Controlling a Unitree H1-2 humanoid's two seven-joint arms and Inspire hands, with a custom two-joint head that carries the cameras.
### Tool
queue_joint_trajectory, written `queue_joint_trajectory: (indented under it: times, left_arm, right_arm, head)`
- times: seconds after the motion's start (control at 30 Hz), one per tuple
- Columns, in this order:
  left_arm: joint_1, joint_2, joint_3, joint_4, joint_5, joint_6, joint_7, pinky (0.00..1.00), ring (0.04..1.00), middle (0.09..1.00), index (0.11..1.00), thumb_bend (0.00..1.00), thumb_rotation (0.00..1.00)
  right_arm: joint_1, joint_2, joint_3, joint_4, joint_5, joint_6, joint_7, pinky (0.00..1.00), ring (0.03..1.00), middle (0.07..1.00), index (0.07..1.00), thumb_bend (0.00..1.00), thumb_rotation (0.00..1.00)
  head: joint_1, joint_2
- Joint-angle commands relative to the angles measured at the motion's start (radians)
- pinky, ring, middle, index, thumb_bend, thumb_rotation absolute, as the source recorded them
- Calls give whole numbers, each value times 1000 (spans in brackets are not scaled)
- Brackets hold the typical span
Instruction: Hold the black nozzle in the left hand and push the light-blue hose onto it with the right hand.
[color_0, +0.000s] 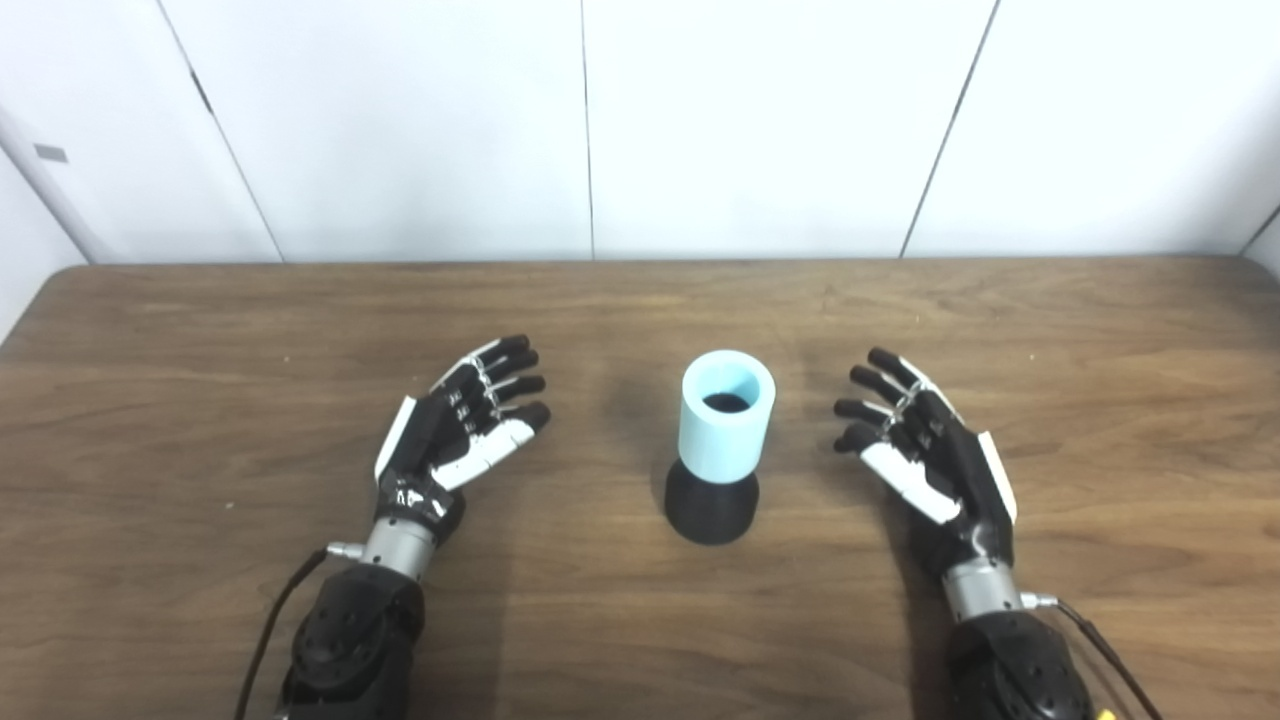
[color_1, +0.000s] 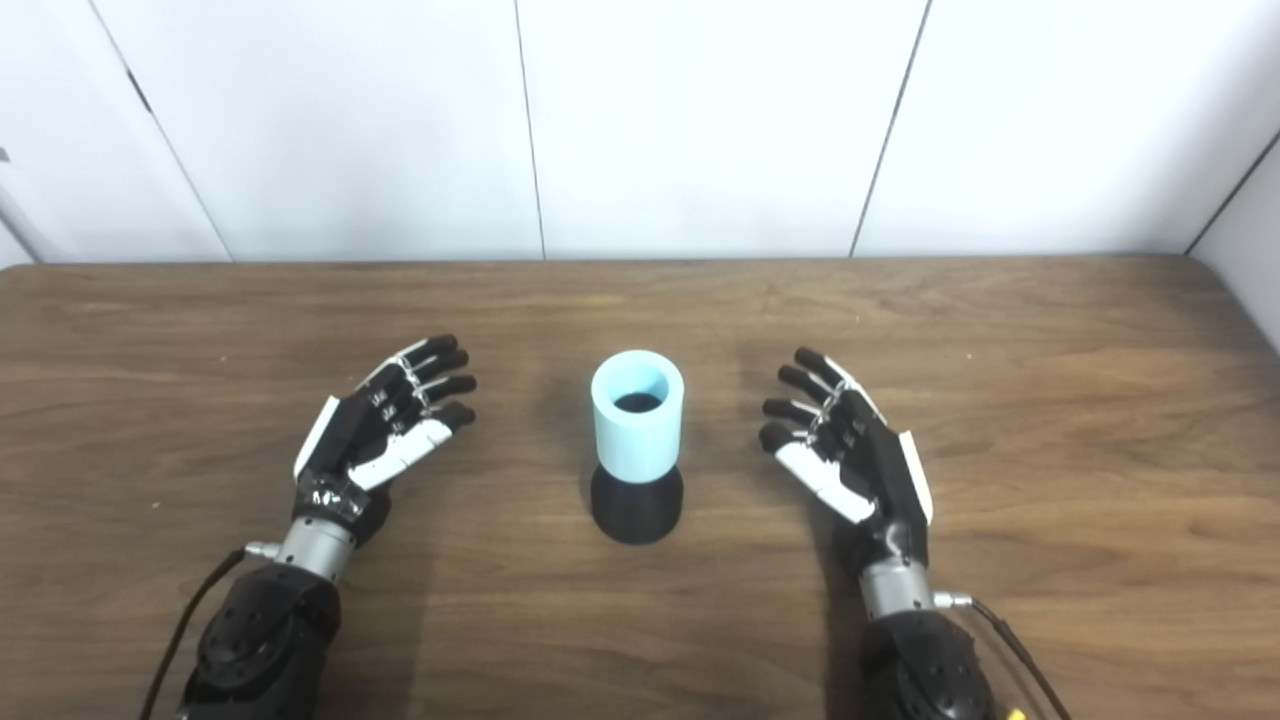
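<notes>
Nearest the camera, two dark forearms were seen entering from the bottom edge, one at about 7 o'clock and one at about 5 o'clock, each trailing a thin cable. Just beyond them the left hand (color_0: 455, 430) and the right hand (color_0: 925, 450) were held over the table (color_0: 200, 400), palms turned inward toward each other, fingers spread, nothing gripped by either.

Between the hands, close to the picture's middle, the nozzle (color_0: 711, 510) was found standing on its wide black base. The hose (color_0: 727, 415), a short light-blue tube, was seen upright on top of it, its open mouth facing up and a dark patch visible down its bore. How deeply the hose was seated on the nozzle could not be told.

From the left hand the pair lay at roughly 3 o'clock; from the right hand, at roughly 9 o'clock. Both hands were well apart from it, and the right was clearly nearer. The long axis of hose and nozzle was vertical, so a sideways closing of the fingers would likely be called for: low on the black base for the left hand, higher on the blue wall for the right.

Farther off, bare wood and a white panelled wall (color_0: 700, 120) were seen.
</notes>
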Motion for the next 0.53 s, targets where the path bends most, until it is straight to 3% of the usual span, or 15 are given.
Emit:
queue_joint_trajectory:
  times: [0.0, 0.5]
  left_arm:
    - [33, -4, -8, 15, -3, -14, -7, 684, 787, 815, 794, 762, 187]
    - [37, 15, -20, 47, -20, -22, -47, 669, 794, 830, 806, 747, 182]
  right_arm:
    - [-3, -3, -1, 8, 18, -68, 15, 489, 668, 786, 782, 689, 291]
    - [12, 3, -4, 11, 54, -61, 10, 501, 679, 800, 793, 693, 242]
  head:
    - [0, 1]
    - [-15, -5]
